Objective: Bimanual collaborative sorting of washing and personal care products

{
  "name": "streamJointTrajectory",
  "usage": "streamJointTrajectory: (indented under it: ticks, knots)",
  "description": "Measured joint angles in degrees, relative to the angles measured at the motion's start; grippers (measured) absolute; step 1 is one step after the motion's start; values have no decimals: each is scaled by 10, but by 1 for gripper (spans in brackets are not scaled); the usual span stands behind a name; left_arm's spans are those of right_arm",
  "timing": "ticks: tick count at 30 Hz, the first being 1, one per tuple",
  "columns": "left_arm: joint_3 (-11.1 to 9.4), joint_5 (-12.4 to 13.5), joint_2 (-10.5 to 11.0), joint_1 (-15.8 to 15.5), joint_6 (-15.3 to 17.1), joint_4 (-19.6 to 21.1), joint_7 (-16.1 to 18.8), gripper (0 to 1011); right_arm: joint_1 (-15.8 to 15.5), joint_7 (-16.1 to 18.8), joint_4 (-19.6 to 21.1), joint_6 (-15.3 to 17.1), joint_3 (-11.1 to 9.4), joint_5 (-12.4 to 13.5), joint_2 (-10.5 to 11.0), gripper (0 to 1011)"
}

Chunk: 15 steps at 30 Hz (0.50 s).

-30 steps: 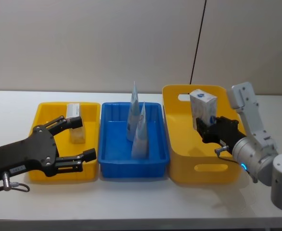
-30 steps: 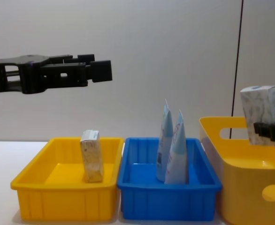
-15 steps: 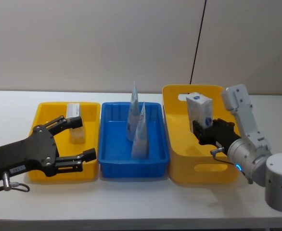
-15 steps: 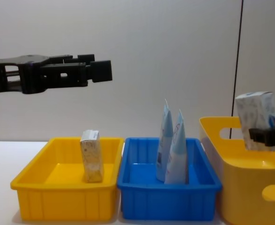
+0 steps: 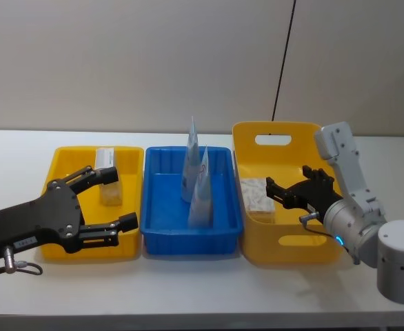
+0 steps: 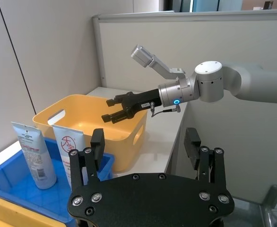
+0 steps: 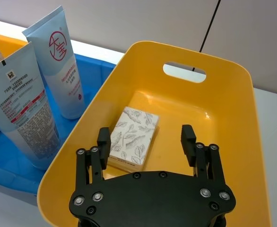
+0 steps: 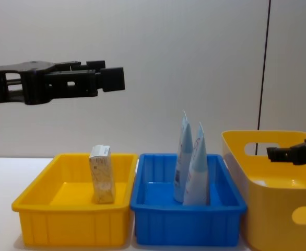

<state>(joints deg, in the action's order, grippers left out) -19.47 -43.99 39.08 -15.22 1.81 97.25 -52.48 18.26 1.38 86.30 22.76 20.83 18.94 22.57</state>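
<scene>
The left tool (image 5: 119,197) is black with silver screws, the right tool (image 5: 274,193) black on a silver-grey arm (image 5: 351,215).

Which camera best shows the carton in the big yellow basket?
The right wrist view: the carton lies flat on the floor of the basket, its leaf-printed face up. The head view catches it foreshortened near the basket's left wall. In the chest and left wrist views the basket's wall hides it.

Two leaf-print cartons are here — one carton (image 5: 107,185) and a second carton (image 5: 256,196) — along with two pale-blue squeeze tubes, a rear tube (image 5: 192,160) and a front tube (image 5: 200,200). The containers number three: one yellow tray (image 5: 56,167), one blue tray (image 5: 162,224) and one yellow basket (image 5: 291,249).
</scene>
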Motion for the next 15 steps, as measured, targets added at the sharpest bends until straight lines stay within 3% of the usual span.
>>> streamJointTrajectory:
  ticks: [5, 15]
  knots:
    - [0, 0, 0, 0, 0, 0, 0, 1001, 0, 0, 0, 0, 0, 0, 0, 1000]
    - [0, 0, 0, 0, 0, 0, 0, 1001, -3, 19, 14, 3, 1, 5, 2, 1005]
